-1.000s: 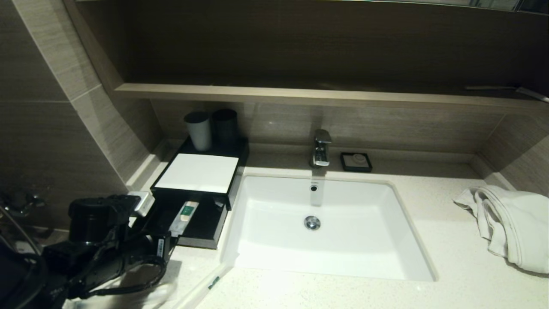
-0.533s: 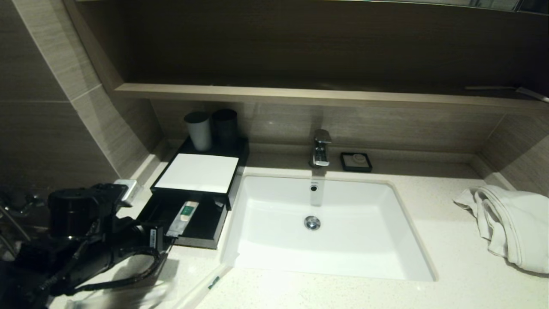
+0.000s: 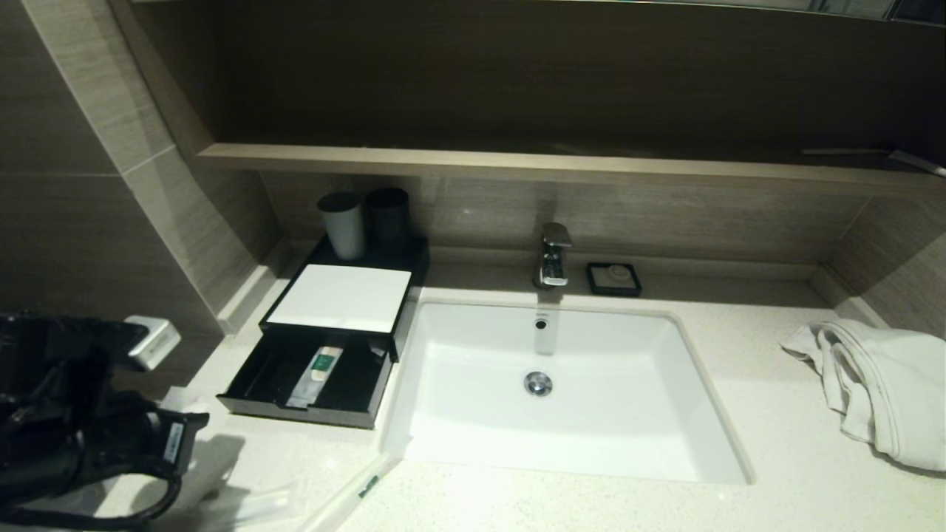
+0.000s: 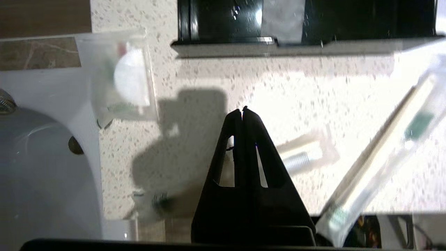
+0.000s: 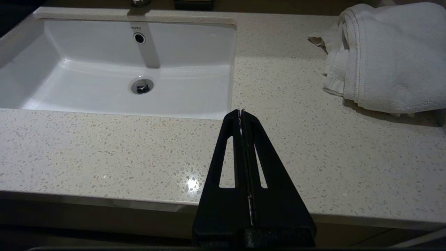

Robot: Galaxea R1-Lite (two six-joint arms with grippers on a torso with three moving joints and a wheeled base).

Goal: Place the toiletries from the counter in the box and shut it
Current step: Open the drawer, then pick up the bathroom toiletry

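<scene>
Left hand (image 4: 243, 111), fingers pressed together and empty, hangs above sachets (image 4: 379, 153) on the table (image 4: 195, 80). Box (image 3: 336, 299) drawer open. Right hand (image 5: 242, 111) likewise closed, parked.

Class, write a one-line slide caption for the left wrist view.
Left gripper, fingers shut and empty, above the counter among loose toiletries, facing the open box.

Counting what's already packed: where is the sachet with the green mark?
In the head view, the sachet lies inside the open drawer of the box, left of the basin.
</scene>
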